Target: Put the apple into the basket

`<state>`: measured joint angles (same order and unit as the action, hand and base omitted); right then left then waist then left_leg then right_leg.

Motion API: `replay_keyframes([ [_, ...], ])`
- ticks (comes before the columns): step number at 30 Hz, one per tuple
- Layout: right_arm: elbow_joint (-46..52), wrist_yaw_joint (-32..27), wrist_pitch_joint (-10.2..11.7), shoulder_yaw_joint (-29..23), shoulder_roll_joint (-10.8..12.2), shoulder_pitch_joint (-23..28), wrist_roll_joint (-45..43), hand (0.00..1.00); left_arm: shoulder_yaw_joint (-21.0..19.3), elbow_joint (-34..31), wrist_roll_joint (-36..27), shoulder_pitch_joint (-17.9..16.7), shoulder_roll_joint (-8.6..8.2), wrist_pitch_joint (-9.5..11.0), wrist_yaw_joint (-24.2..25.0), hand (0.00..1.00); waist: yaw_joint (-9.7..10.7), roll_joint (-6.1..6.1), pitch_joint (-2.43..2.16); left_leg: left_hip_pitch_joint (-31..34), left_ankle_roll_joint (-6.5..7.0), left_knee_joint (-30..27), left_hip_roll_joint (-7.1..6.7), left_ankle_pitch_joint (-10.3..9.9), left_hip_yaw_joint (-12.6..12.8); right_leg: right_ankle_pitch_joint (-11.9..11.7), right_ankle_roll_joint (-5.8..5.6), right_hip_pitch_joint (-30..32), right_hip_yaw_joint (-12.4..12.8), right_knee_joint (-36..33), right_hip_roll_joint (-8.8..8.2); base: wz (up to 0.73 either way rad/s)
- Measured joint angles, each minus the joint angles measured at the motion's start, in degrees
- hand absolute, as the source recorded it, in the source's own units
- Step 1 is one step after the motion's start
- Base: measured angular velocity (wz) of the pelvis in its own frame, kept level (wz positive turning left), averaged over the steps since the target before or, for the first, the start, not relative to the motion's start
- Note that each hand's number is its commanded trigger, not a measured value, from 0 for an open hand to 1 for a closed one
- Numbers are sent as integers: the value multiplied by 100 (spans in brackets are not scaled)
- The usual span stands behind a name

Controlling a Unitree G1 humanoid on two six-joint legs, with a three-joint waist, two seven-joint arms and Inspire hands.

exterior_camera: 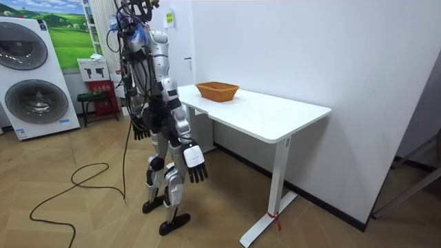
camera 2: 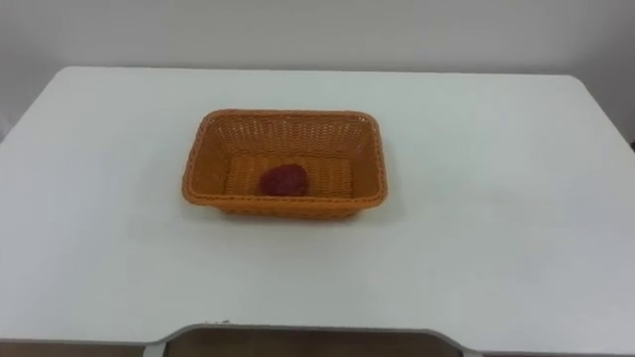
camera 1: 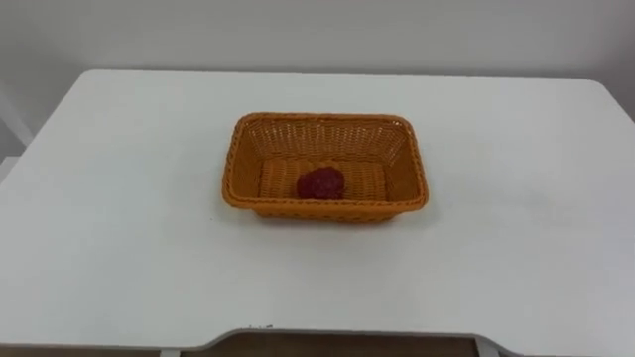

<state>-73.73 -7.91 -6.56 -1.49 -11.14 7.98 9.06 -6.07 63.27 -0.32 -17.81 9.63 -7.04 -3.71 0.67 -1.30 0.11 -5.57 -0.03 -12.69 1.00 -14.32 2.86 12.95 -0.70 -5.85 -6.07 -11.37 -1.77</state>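
Observation:
A dark red apple (camera 1: 320,183) lies on the floor of an orange woven basket (camera 1: 322,118), toward its near side. The basket stands in the middle of a white table (camera 1: 119,198). In the room view I stand upright at the table's long edge, facing the basket (exterior_camera: 217,90). My right hand (exterior_camera: 195,164) hangs at my side, nearer the camera, with relaxed fingers and nothing in it. On my far side my left hand (exterior_camera: 140,127) hangs low in the same way, open and holding nothing.
The tabletop (camera 2: 496,228) is bare on both sides of the basket (camera 2: 288,114), and a white wall runs behind it. In the room view, two washing machines (exterior_camera: 34,76) and a small stand (exterior_camera: 93,100) are at the room view's left, behind me.

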Motion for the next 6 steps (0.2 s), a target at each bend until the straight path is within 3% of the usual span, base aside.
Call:
replay_keyframes([
  [6, 29, 473, 5, 603, 33, -32, -461, 0, 249, 91, -2, 233, -25, -52, 51, 0, -177, 93, 27, 9, 0, 0, -1, 0, 2, -15, 0, -38, -29, 53, 0, 2],
])
